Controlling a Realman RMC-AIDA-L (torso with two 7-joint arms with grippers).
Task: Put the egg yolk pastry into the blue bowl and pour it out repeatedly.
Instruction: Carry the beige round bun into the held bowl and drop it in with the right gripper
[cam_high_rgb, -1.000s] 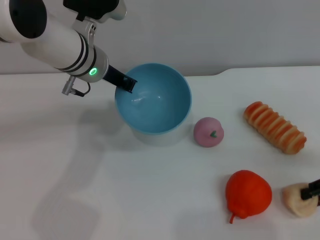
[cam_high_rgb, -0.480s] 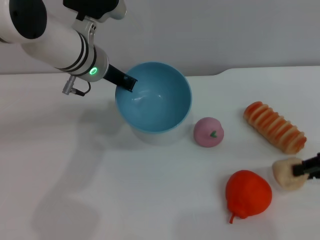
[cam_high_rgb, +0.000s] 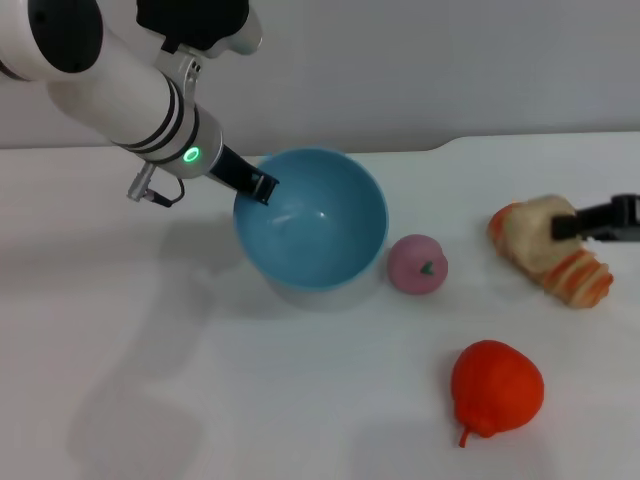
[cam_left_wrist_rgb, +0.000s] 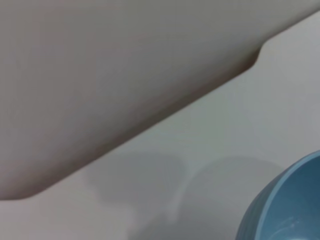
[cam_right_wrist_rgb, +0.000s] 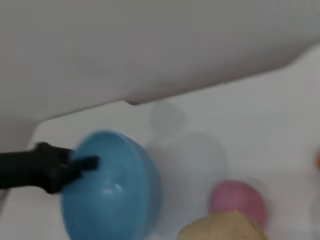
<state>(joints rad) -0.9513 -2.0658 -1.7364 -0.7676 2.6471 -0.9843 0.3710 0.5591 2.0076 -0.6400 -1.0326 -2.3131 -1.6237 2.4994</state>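
Observation:
The blue bowl (cam_high_rgb: 320, 225) is held in the air over the table's back middle, tipped a little, its hollow showing nothing inside. My left gripper (cam_high_rgb: 258, 185) is shut on its left rim. At the right, my right gripper (cam_high_rgb: 566, 226) is shut on the egg yolk pastry (cam_high_rgb: 535, 222), a pale beige lump held in the air over the striped bread roll. In the right wrist view the pastry (cam_right_wrist_rgb: 222, 229) shows close by, with the blue bowl (cam_right_wrist_rgb: 112, 187) and the left gripper (cam_right_wrist_rgb: 82, 164) beyond it. The left wrist view catches only the bowl's edge (cam_left_wrist_rgb: 287, 202).
A pink ball (cam_high_rgb: 417, 264) with a green mark lies just right of the bowl. An orange-and-cream bread roll (cam_high_rgb: 575, 275) lies at the far right. A red fruit (cam_high_rgb: 497, 388) sits near the front right. The table's back edge meets a grey wall.
My right gripper has carried the pastry up from beside the red fruit to above the bread roll. The bowl and left gripper have shifted slightly to the right.

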